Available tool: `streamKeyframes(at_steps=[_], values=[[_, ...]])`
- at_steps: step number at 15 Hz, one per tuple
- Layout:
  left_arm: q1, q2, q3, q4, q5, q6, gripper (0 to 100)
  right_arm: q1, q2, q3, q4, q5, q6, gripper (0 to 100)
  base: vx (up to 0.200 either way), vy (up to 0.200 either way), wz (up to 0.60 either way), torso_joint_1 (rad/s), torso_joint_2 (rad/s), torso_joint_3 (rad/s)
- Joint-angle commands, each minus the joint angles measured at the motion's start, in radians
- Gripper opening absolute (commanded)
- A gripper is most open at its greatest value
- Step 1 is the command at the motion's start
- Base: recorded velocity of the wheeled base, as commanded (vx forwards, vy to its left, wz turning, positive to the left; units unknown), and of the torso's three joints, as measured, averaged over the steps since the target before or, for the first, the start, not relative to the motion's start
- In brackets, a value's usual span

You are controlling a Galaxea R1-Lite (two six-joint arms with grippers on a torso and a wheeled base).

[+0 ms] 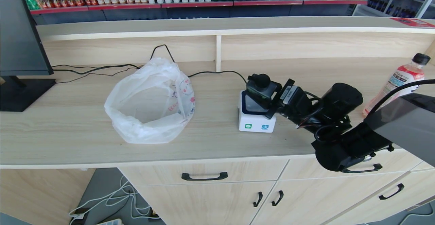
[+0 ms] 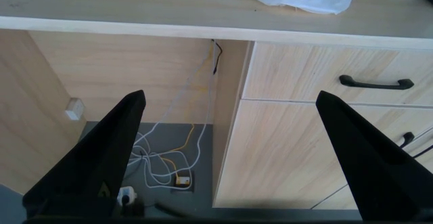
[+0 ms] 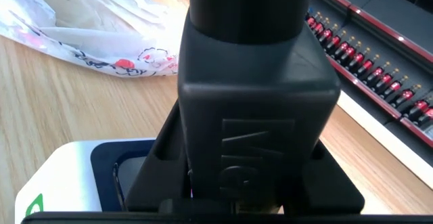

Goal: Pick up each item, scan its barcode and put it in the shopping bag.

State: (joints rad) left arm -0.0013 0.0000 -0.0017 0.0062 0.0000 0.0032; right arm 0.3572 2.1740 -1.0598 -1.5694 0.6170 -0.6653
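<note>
**A:** Where's the item at the moment?

**B:** The dark bottle (image 1: 261, 88), a squarish one with a round cap, is in the right gripper (image 1: 273, 99). It is held right over the scanner (image 1: 255, 124), close above the dark slanted screen. It may be resting on the screen, but from the head view I can't tell.

**A:** And the grip itself?

**B:** The fingers are closed in against the bottle's sides. The right wrist view looks along the bottle's body, which has raised lettering on its face, with the scanner's white base just beneath.

**A:** The bag?

**B:** The shopping bag (image 1: 176, 92) sits on the counter (image 1: 68, 126) to the left of the scanner and apart from it. It is thin white plastic with a small red print, and its mouth gapes upward. A black cable runs behind it.

**A:** Anything else on the counter?

**B:** A pink bottle (image 1: 399, 82) with a black cap stands at the far right, partly behind the right arm. A monitor (image 1: 20, 31) stands at the far left.

**A:** What about the left arm?

**B:** The left gripper (image 2: 230, 95) hangs below the counter's edge, in front of the cabinet. Its two fingers are spread wide with nothing between them. Past them there's a drawer handle (image 2: 375, 83) and loose cables (image 2: 162, 163) on the floor.
</note>
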Motion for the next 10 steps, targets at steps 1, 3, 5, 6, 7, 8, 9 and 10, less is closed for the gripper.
streamKeyframes(at_steps=[1,3,5,6,7,8,9,10], values=[[0.001,0.0,0.0,0.0,0.0,0.0,100,0.0,-0.007,0.003,-0.001,0.001,0.0,0,0.0,0.0,0.0,0.0,0.0,0.0],[0.0,0.0,0.0,0.0,0.0,0.0,100,0.0,-0.005,0.0,-0.001,0.001,-0.002,0,0.0,0.0,0.0,0.0,0.0,0.0],[0.0,0.0,0.0,0.001,0.0,0.0,100,0.0,-0.007,0.0,-0.001,0.001,-0.002,0,0.0,0.0,0.0,0.0,0.0,0.0],[0.0,0.0,0.0,0.0,0.0,0.0,100,0.0,-0.007,0.001,-0.001,0.001,-0.002,0,0.0,0.0,0.0,0.0,0.0,0.0],[0.0,0.0,0.0,0.0,0.0,0.0,100,0.0,-0.01,0.006,-0.001,0.001,-0.002,0,0.0,0.0,0.0,0.0,0.0,0.0],[0.001,0.0,0.0,0.0,0.0,0.0,100,0.0,-0.017,0.007,-0.001,0.001,-0.002,0,0.0,0.0,0.0,0.0,0.0,0.0],[0.0,0.0,0.0,0.0,0.0,0.0,100,0.0,-0.017,0.007,-0.001,0.001,-0.002,0,0.0,0.0,0.0,0.0,0.0,0.0],[0.0,0.0,0.0,0.0,0.0,0.0,100,0.0,-0.017,0.007,-0.001,0.001,-0.002,0,0.0,0.0,0.0,0.0,0.0,0.0]])
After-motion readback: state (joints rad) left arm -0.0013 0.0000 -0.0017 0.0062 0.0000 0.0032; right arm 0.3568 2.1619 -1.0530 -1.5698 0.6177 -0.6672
